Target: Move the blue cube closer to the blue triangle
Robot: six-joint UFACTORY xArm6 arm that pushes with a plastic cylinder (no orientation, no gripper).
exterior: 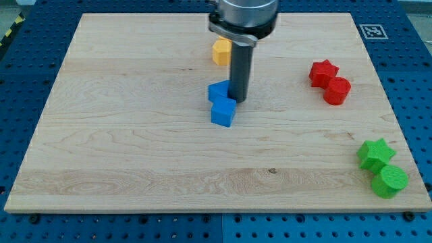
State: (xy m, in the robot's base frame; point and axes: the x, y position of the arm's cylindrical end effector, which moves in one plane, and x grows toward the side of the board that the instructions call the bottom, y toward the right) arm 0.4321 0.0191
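Note:
Two blue blocks sit together near the board's middle. The blue cube (223, 113) is the lower one. The other blue block (218, 91), the blue triangle, lies just above it and touches it. My tip (239, 101) stands right beside both, at the right edge of the upper blue block and just above the cube's upper right corner. The rod hides part of the upper blue block.
A yellow block (221, 50) lies near the view's top, partly behind the arm. A red star (322, 72) and a red cylinder (337, 90) sit at the right. A green star (374, 153) and a green cylinder (389, 181) sit at the bottom right, near the wooden board's (101, 135) edge.

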